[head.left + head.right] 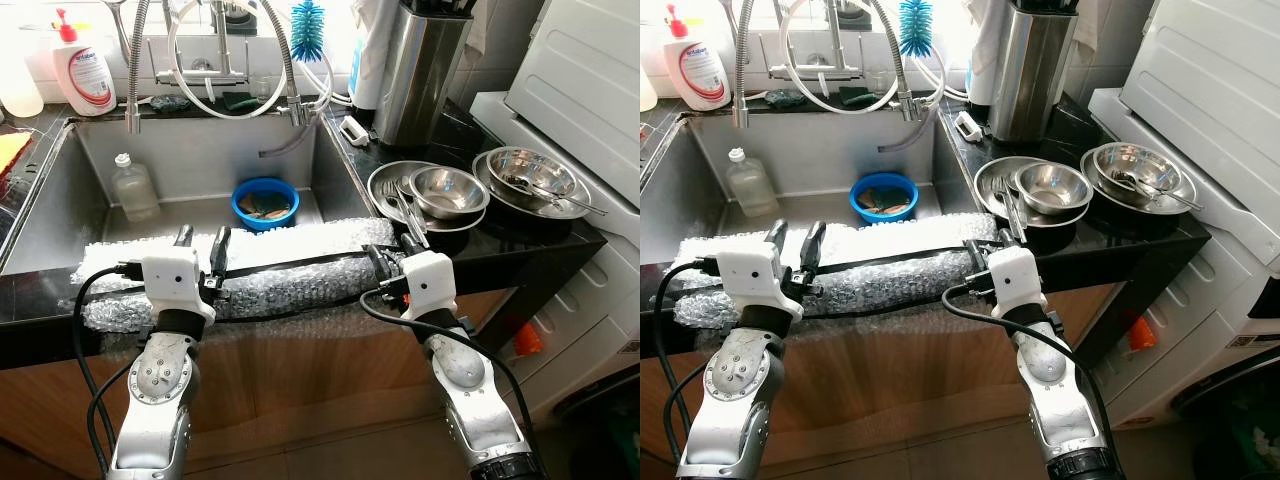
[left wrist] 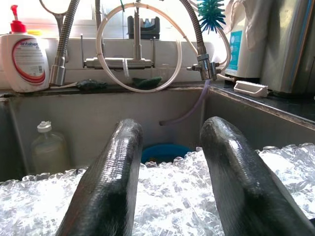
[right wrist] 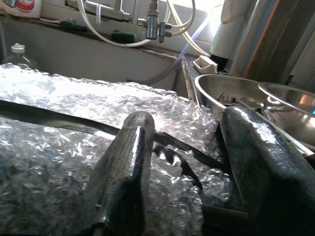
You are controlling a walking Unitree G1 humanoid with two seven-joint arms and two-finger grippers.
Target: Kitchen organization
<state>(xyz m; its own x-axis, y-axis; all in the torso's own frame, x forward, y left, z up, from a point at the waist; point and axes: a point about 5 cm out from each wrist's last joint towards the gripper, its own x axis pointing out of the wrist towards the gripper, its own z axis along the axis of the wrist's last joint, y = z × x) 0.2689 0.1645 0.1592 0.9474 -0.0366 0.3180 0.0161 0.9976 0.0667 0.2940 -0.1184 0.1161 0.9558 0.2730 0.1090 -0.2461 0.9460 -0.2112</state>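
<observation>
A stack of steel bowls (image 1: 448,190) with utensils in it sits on the black counter right of the sink (image 1: 190,150). A second steel stack (image 1: 528,175) holding a spoon stands further right. In the sink lie a blue bowl (image 1: 265,203) and a clear plastic bottle (image 1: 133,187). My left gripper (image 1: 202,238) is open over the bubble wrap (image 1: 290,265) on the sink's front edge, facing the blue bowl (image 2: 165,151). My right gripper (image 1: 395,250) is open at the wrap's right end, just short of the nearest steel bowl (image 3: 231,91).
A tall steel canister (image 1: 420,70) stands behind the bowls. A soap bottle (image 1: 83,72), the faucet hoses and a blue brush (image 1: 307,28) line the back of the sink. A white appliance (image 1: 590,90) borders the counter on the right.
</observation>
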